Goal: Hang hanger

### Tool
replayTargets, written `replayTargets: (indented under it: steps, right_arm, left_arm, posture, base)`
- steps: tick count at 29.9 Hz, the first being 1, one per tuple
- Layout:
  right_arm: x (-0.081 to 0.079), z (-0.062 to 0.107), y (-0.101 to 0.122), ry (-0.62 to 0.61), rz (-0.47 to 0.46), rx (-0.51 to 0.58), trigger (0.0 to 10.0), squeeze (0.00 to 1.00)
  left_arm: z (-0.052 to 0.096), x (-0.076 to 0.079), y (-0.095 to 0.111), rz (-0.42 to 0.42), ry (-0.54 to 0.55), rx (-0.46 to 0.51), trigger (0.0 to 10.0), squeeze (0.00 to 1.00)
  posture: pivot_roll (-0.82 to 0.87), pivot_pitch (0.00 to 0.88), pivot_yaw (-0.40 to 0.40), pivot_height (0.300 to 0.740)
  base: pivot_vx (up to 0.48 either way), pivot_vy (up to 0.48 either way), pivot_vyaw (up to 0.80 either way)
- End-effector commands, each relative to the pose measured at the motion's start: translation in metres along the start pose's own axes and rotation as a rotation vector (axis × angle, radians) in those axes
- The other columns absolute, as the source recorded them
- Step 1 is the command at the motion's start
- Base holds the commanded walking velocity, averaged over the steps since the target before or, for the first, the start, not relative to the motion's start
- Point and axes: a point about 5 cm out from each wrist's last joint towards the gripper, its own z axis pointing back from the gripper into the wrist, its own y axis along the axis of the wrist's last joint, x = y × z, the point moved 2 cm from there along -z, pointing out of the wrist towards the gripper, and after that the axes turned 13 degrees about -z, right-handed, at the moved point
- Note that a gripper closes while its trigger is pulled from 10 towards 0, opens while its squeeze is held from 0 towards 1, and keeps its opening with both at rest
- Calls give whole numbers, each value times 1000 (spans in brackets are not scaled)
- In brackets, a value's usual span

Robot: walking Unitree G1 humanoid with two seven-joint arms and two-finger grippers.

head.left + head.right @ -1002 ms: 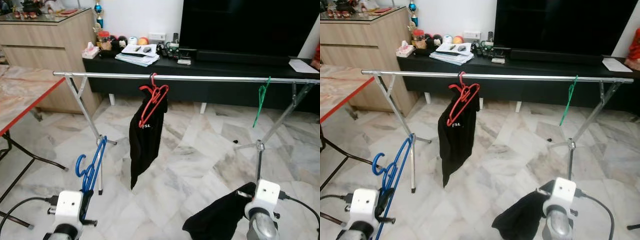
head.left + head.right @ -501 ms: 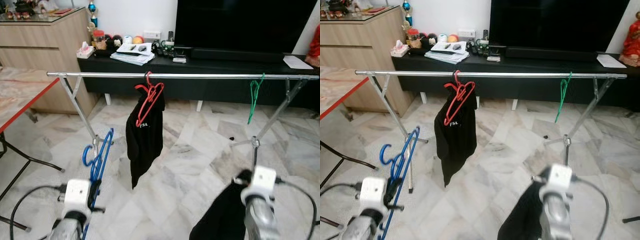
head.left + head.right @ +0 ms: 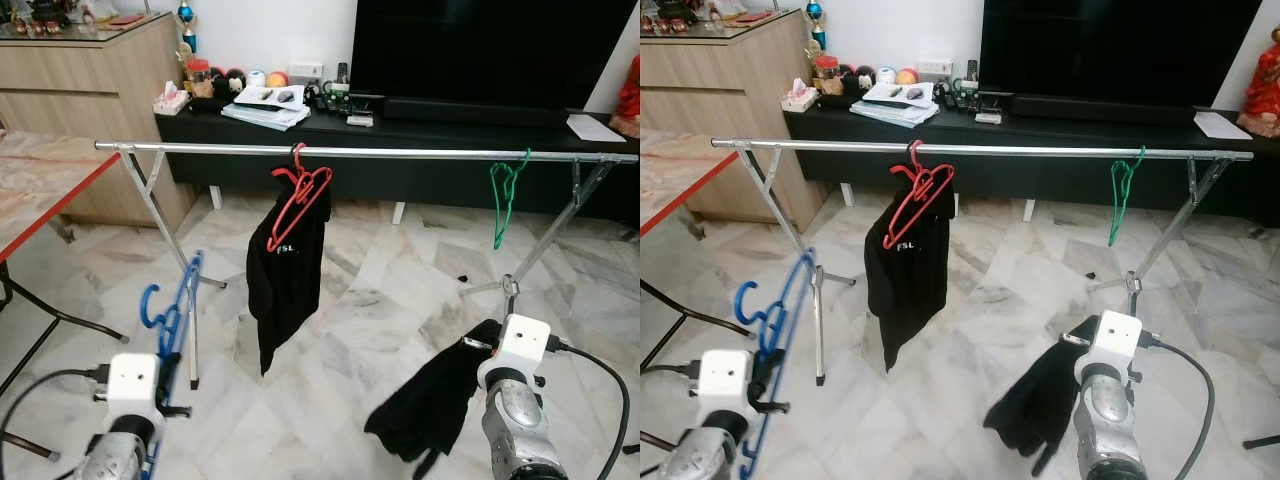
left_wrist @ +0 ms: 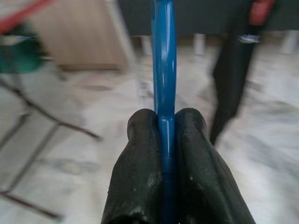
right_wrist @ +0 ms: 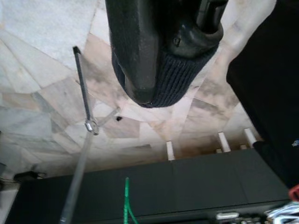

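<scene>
Left gripper [image 4: 164, 140] is clamped on the blue hanger [image 3: 172, 305], held low, well short of the rail [image 3: 370, 153]. It looks light, stiff and slick, so a hold low on the frame suits. A red hanger [image 3: 300, 195] and green hanger [image 3: 503, 195] hang there. Right gripper [image 5: 161, 56] pinches a black garment [image 3: 435, 400].

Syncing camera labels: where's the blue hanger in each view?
Left eye view: blue hanger at lower left, rising from the left pincer.
Right eye view: lower left, above the same arm.
Left wrist view: centre, clamped edge-on between the two black fingers.
Right wrist view: not in it.
Shared landmark: the black garment on the red hanger, also blurred in the left wrist view.
</scene>
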Motion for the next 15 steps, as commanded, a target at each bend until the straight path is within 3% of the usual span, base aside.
replayTargets:
  steps: [1,4,8,15]
  right_arm:
    - [2,-1,7,-9,-13,29,10000,0]
    - [2,-1,7,-10,-11,27,10000,0]
    - [1,-2,6,-9,-7,17,10000,0]
    - [-4,-2,4,-1,-15,8,10000,0]
  left_arm:
    - [-3,-18,-3,-18,44,-13,10000,0]
    - [-5,-19,-1,-27,17,-1,10000,0]
    - [-8,3,8,60,-119,43,10000,0]
    - [-5,14,8,91,-130,47,10000,0]
  posture:
    - [72,0,1,740]
    - [70,0,1,740]
    - [68,0,7,740]
    - [96,0,11,740]
  base:
    - [0,0,0]
    - [0,0,0]
    - [0,0,0]
    - [0,0,0]
